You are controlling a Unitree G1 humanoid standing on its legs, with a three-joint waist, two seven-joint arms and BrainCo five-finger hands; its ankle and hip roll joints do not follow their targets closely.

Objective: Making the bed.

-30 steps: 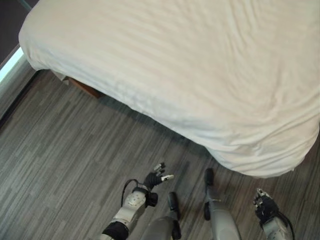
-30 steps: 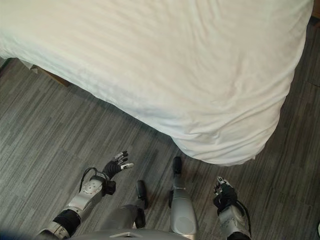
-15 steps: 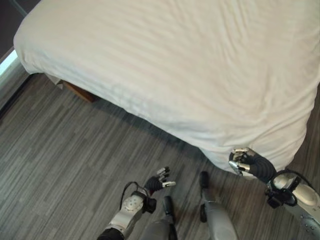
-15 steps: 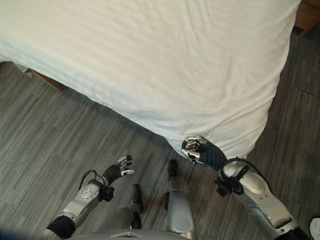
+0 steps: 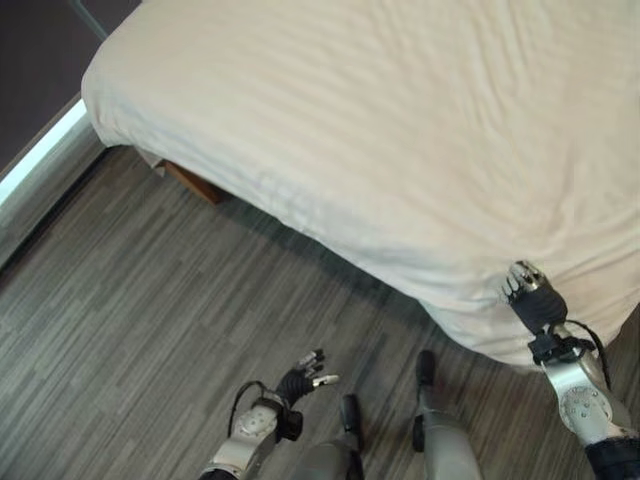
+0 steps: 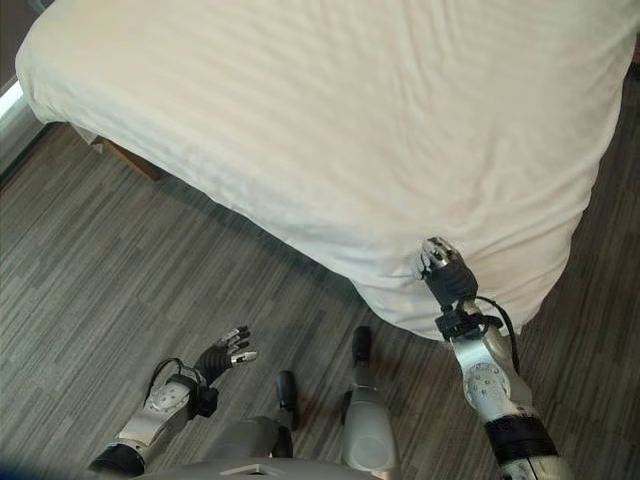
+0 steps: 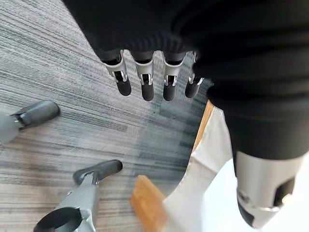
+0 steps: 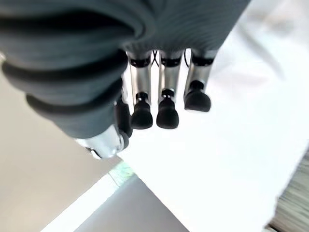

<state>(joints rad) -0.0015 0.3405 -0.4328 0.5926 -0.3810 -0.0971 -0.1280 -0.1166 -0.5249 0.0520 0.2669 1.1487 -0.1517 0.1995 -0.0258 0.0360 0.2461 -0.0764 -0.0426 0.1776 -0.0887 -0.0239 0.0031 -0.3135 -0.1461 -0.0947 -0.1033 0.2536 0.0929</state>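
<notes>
A white duvet (image 5: 400, 130) covers the bed and hangs over its near edge and the near right corner. My right hand (image 5: 532, 298) is raised at that corner, nearly closed, its fingertips (image 8: 166, 101) resting against the white cloth (image 8: 231, 145) without holding it. My left hand (image 6: 218, 357) hangs low over the floor in front of the bed, open, with its fingers (image 7: 145, 84) straight and nothing in them.
Grey plank flooring (image 5: 150, 300) runs along the bed's near side. A wooden bed base (image 5: 190, 182) shows under the duvet's left corner. A dark wall with a pale strip at its foot (image 5: 40, 150) stands at the left.
My right hand has risen from low beside the floor to the duvet's near right corner. The left hand has stayed low. The camera has shifted a little.
</notes>
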